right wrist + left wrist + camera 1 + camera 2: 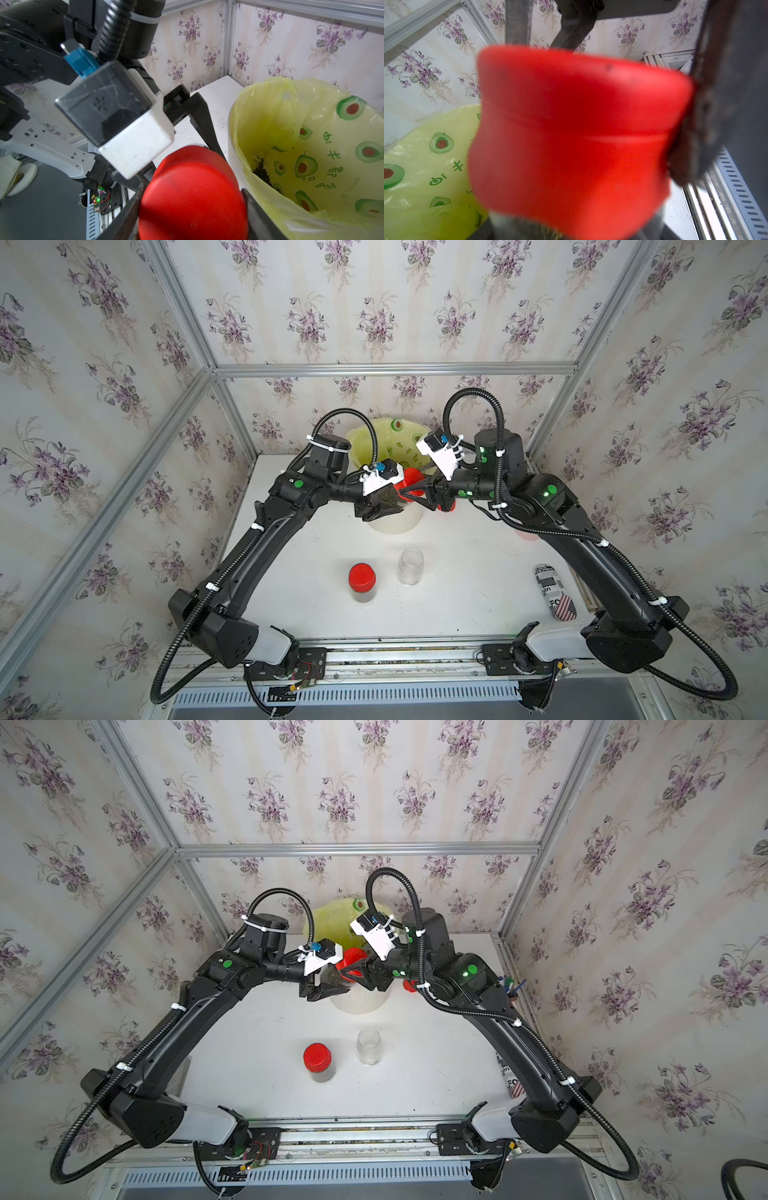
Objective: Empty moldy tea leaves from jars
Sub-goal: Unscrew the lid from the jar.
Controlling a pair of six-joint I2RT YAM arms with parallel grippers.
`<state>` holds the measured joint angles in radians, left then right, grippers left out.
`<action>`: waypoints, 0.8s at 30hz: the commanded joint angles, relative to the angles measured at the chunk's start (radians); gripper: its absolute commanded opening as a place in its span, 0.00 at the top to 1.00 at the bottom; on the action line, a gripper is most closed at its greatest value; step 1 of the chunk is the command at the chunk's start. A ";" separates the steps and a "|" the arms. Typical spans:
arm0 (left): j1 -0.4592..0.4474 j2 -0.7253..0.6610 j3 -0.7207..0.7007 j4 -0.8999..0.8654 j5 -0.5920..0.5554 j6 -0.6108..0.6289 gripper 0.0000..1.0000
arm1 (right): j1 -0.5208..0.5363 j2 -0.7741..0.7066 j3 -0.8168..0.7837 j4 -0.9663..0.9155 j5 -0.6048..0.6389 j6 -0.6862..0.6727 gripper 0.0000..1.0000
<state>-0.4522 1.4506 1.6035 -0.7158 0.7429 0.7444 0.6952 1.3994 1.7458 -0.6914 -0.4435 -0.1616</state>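
In both top views my left gripper (384,508) (328,990) is shut on a clear jar (388,498) with dark moldy tea leaves inside, held tilted over the near rim of the bin. Its red cap (409,481) (353,962) points toward my right gripper (406,494), which is shut on it. The right wrist view shows that cap (193,193) pinched between both dark fingers (124,209). In the left wrist view the cap (571,135) fills the picture. A second jar (362,580), capped and dark inside, stands on the table beside an open, empty jar (410,566).
The cream bin (395,526) with a yellow avocado-print bag (311,145) stands at the back; some tea leaves (261,170) lie inside the bag. A loose red cap (446,506) sits on the table behind the right gripper. A printed pencil case (555,593) lies at the right edge.
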 commanded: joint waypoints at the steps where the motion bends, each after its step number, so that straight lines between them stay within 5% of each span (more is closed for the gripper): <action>1: 0.002 -0.004 0.001 -0.003 -0.017 0.001 0.26 | 0.001 0.014 0.036 -0.058 -0.068 -0.161 0.50; 24: 0.004 0.009 0.003 -0.011 -0.019 0.008 0.26 | -0.089 0.075 0.120 -0.213 -0.262 -0.532 0.55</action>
<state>-0.4534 1.4563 1.6032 -0.7250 0.7570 0.7731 0.6128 1.4666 1.8477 -0.8429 -0.6315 -0.6094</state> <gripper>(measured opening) 0.738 0.611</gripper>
